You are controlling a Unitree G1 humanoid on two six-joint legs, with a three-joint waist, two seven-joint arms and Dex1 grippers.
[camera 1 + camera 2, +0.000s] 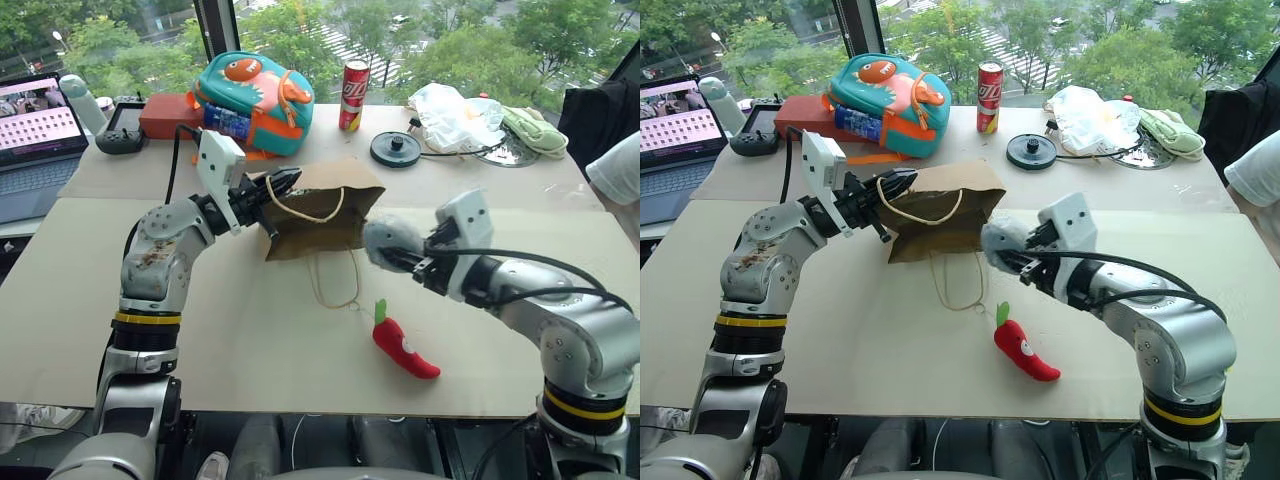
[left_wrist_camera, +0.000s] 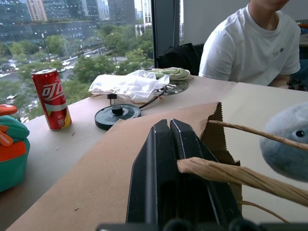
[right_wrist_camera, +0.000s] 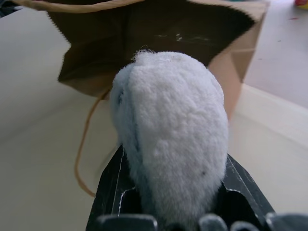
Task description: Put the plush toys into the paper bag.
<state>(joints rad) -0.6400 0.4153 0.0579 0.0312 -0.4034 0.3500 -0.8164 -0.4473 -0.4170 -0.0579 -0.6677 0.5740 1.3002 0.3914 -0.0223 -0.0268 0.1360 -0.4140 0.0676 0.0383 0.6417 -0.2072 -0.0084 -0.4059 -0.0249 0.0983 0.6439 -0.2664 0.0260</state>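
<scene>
The brown paper bag (image 1: 320,215) lies on its side mid-table, its mouth facing my right arm. My left gripper (image 1: 285,183) is shut on the bag's upper cord handle (image 2: 231,173) and holds the mouth up and open. The grey-and-white plush toy (image 1: 392,240) is off the table, with my right gripper (image 1: 408,256) shut on it. It hangs just in front of the bag's dark opening (image 3: 144,29). The red chili plush toy (image 1: 405,348) with its green stem lies on the table in front of the bag, near the loose lower handle (image 1: 335,285).
A teal-and-orange dinosaur backpack (image 1: 255,100), a red can (image 1: 353,96), a black round disc (image 1: 396,148) and a white plastic bag (image 1: 455,115) stand along the far edge. A laptop (image 1: 35,130) sits far left. A person in a white shirt (image 2: 250,43) sits at the right.
</scene>
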